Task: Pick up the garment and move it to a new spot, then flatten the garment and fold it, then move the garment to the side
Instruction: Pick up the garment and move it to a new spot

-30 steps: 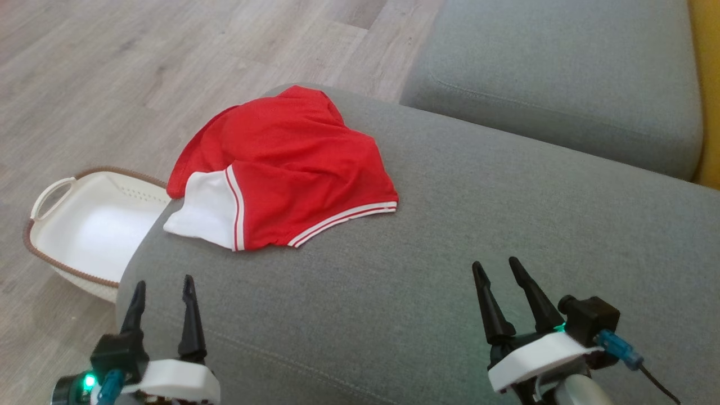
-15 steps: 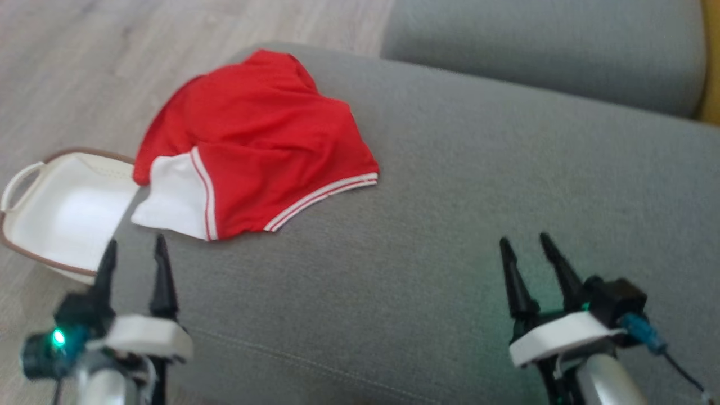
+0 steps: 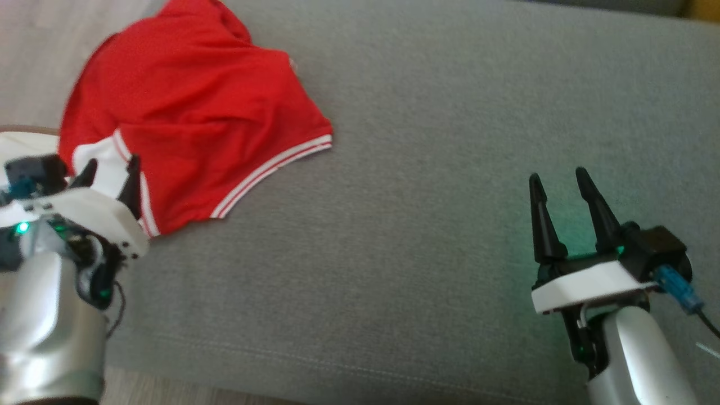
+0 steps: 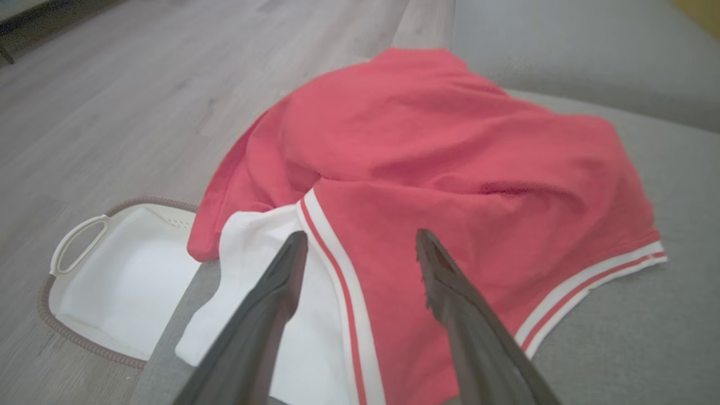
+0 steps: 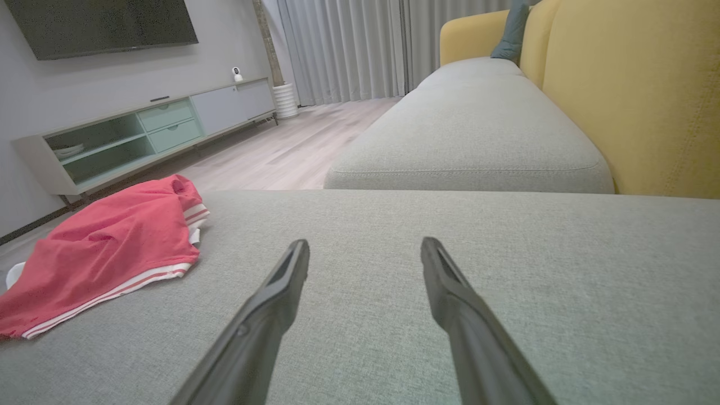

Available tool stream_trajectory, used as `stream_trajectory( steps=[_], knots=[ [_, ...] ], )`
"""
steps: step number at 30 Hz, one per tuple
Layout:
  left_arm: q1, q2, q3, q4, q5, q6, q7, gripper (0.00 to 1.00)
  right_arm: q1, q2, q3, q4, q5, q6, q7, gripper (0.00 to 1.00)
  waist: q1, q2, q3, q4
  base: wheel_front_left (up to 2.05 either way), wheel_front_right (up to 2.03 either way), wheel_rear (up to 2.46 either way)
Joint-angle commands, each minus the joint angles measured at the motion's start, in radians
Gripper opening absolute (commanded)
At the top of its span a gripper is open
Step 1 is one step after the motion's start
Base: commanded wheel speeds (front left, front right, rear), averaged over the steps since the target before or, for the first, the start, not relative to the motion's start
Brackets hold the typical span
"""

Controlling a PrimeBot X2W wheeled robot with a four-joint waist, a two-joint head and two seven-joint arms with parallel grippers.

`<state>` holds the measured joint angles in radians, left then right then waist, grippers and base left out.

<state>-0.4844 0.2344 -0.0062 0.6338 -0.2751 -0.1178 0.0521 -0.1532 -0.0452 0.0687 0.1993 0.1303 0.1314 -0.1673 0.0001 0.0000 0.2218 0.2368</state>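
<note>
Red garment (image 3: 185, 112) lay crumpled at the cushion's (image 3: 450, 185) left end, its white panel right on that edge, above the basket (image 4: 112, 281) on the floor. Its striped hem ran slantwise toward the cushion's middle.

Left gripper (image 3: 112, 164) — fingers spread, nothing held — sat just at the white-and-red corner, pointing into the cloth. Right gripper (image 3: 557, 175), likewise spread and empty, was well apart over the cushion's bare right half.

The pick likely falls to the left arm — the cushion's middle and right offer open room.
</note>
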Motion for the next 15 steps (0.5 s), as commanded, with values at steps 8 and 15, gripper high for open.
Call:
stream_trajectory(
  steps=[8,15],
  knots=[
    [-0.149,0.131,-0.08,0.171,-0.053,-0.012,0.113,1.0,-0.039,-0.005,0.03,-0.081,-0.025,-0.001,0.017,1.0,-0.0001,0.0,0.084,-0.075,0.0,0.0,0.0],
    [-0.202,0.184,-0.171,0.269,-0.141,-0.013,0.163,1.0,-0.042,-0.005,0.021,-0.104,-0.035,-0.001,0.023,1.0,-0.0001,0.0,0.119,-0.095,0.0,0.0,0.0]
  ],
)
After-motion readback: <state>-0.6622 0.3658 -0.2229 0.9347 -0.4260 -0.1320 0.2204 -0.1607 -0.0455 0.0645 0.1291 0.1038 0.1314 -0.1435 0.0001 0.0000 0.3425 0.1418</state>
